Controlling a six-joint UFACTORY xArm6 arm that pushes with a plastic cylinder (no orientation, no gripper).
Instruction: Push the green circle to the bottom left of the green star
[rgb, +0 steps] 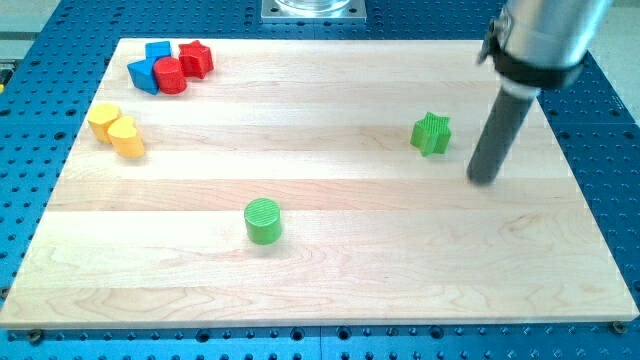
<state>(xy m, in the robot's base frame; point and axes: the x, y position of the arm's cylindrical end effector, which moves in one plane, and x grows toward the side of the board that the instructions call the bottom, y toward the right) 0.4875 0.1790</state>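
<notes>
The green circle (264, 221) stands on the wooden board in the lower middle of the view. The green star (431, 133) stands in the right half, well up and to the right of the circle. My tip (483, 179) rests on the board just right of and slightly below the star, apart from it and far from the circle.
At the view's top left sit two blue blocks (150, 66), a red cylinder (170, 76) and a red star (197, 59), bunched together. Two yellow blocks (116, 130) stand at the left edge. The wooden board (330, 290) lies on a blue perforated table (615, 150).
</notes>
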